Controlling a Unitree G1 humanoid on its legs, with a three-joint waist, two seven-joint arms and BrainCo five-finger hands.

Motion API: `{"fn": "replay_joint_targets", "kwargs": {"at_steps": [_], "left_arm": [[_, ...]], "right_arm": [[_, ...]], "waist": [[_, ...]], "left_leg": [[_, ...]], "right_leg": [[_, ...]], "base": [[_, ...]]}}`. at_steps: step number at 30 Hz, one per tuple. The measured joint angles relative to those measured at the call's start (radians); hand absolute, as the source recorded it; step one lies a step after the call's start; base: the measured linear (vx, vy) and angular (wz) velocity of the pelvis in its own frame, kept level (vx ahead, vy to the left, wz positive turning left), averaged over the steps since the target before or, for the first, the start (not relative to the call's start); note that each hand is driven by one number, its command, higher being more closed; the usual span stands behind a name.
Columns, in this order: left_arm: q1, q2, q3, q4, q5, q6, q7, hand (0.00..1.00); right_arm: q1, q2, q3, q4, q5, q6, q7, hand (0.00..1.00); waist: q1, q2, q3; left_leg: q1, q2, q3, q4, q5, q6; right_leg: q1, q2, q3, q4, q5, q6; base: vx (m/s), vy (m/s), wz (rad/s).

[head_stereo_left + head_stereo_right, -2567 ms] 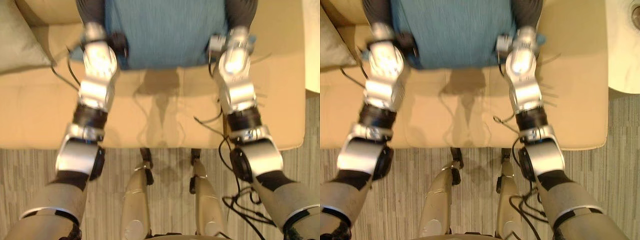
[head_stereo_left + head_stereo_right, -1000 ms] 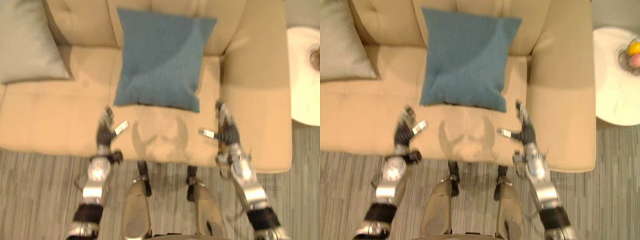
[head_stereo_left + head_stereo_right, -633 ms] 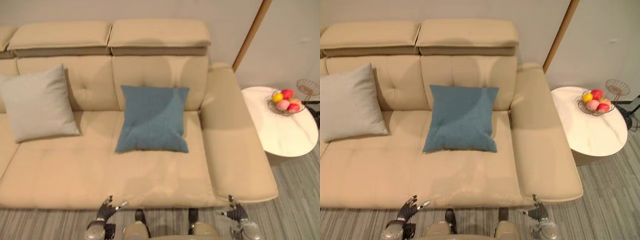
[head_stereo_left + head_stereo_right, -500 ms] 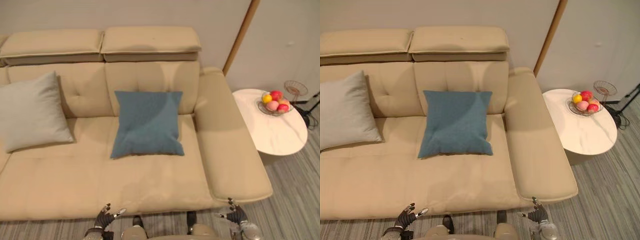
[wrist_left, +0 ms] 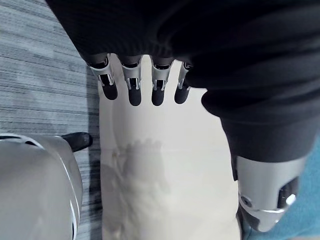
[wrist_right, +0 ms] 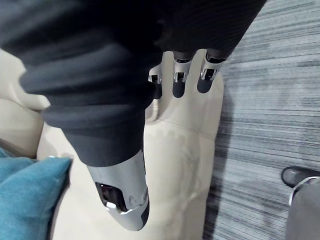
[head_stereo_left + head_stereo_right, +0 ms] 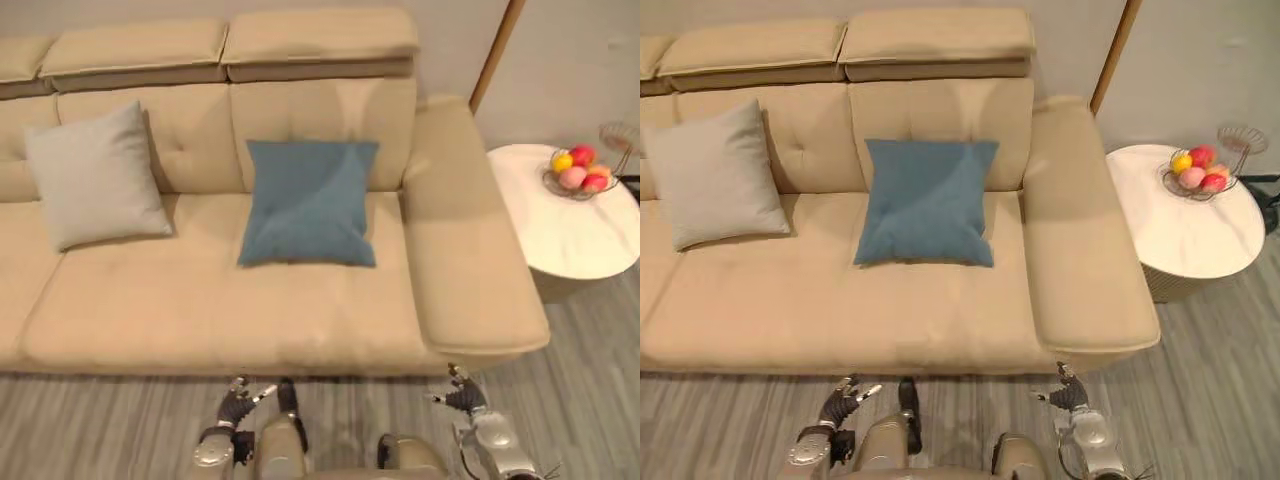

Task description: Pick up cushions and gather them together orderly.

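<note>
Left hand (image 7: 237, 402) and right hand (image 7: 462, 397) were both found low, just short of the front edge of the sofa (image 7: 200, 310). Fingers were loosely straight and holding nothing, and your wrist views confirmed this. Blue cushion (image 7: 310, 203) lay well ahead of both hands, propped against the backrest, between their two lines but closer to your left hand's. Grey cushion (image 7: 95, 175) lay ahead and well outward of the left hand, well apart from the blue cushion, likewise leaning on the backrest. Judgement: your left hand was nearer to either cushion, and closing the gap between them would call for a sideways carry along the seat.
</note>
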Motion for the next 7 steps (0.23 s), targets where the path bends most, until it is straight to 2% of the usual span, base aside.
{"fn": "replay_joint_targets", "kwargs": {"at_steps": [1,3,5,6,7], "left_arm": [[0.002,0.001,0.001,-0.004,0.0,0.0,0.0,0.0],[0.008,0.001,0.001,-0.009,0.0,0.0,-0.001,0.0],[0.021,0.004,0.015,-0.016,0.001,-0.001,-0.002,0.0],[0.025,0.004,0.015,-0.016,0.001,-0.001,-0.002,0.0],[0.027,0.003,0.016,-0.016,0.001,-0.001,-0.002,0.0]], "right_arm": [[0.009,0.012,-0.038,-0.001,0.007,0.001,-0.003,0.0],[0.026,0.009,-0.059,-0.001,0.016,0.002,-0.018,0.0],[0.038,0.008,-0.082,-0.001,0.017,0.002,-0.021,0.0],[0.041,0.01,-0.085,-0.001,0.017,0.003,-0.02,0.0],[0.051,0.011,-0.086,-0.001,0.017,0.004,-0.019,0.0]], "waist": [[-0.001,-0.018,0.006],[-0.002,-0.032,0.006],[-0.002,-0.025,0.002],[-0.002,-0.025,0.002],[-0.002,-0.011,-0.006]], "left_leg": [[0.0,-0.011,0.0,0.096,-0.014,0.025],[0.017,-0.042,0.001,0.274,-0.073,0.079],[0.073,-0.036,-0.004,0.347,-0.204,0.088],[0.093,-0.036,-0.004,0.335,-0.22,0.084],[0.144,-0.047,-0.004,0.246,-0.237,0.066]], "right_leg": [[-0.003,-0.023,-0.009,-0.008,0.013,-0.015],[-0.01,-0.049,-0.011,-0.027,0.033,-0.018],[-0.024,-0.048,-0.006,-0.065,0.076,-0.004],[-0.026,-0.048,-0.004,-0.071,0.082,0.002],[-0.027,-0.044,-0.003,-0.086,0.097,0.024]], "base": [[-0.24,-0.06,0.34],[-0.27,-0.028,0.21],[-0.2,0.063,0.04],[-0.16,0.144,-0.04],[-0.11,0.104,-0.04]]}}
